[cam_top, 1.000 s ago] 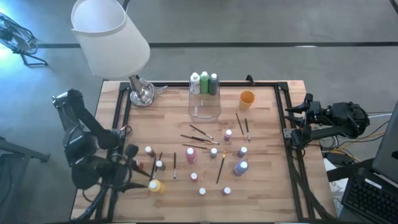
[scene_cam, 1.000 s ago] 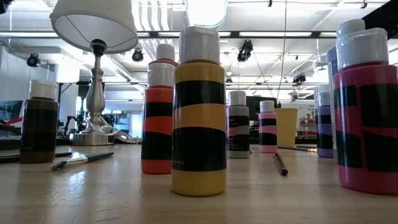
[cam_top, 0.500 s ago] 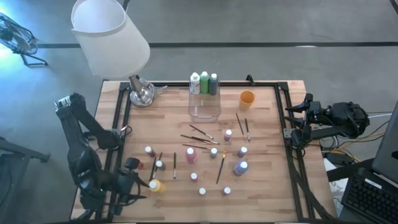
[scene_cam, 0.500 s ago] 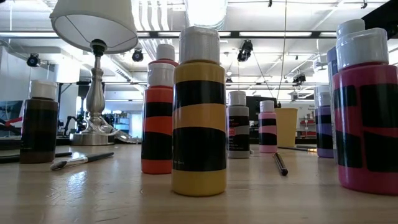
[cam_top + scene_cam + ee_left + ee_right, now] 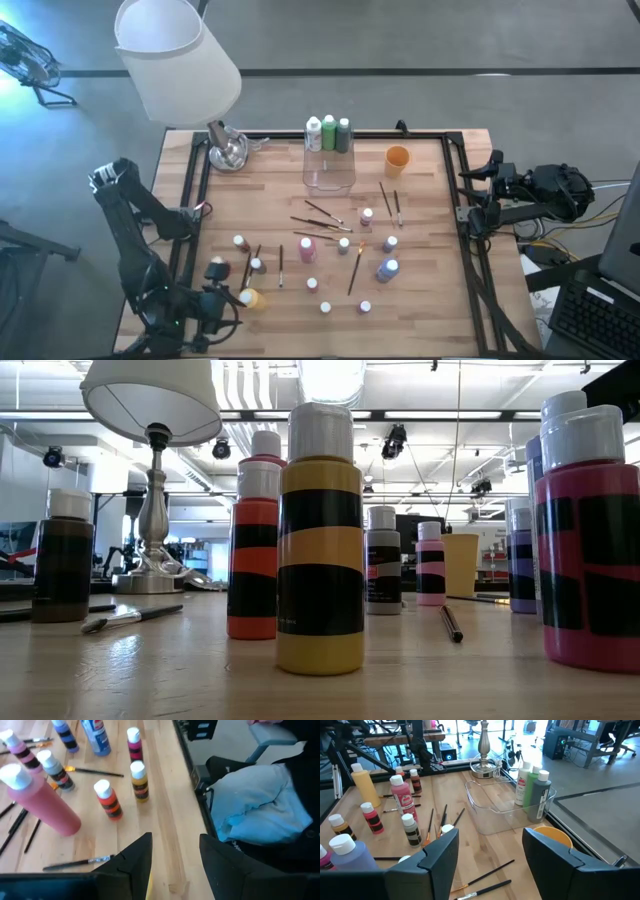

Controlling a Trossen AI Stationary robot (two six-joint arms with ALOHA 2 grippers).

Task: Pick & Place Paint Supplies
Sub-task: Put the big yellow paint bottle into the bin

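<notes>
Many small paint bottles and thin paintbrushes lie scattered mid-table, probably light and slick, best pinched round the bottles' bodies, while the left gripper lowers near the yellow bottle and the right gripper waits open-jawed at the table's edge.

Three paint bottles stand in one clear box; about eleven more bottles and roughly eight brushes lie on the table. One orange cup, one lamp.
</notes>
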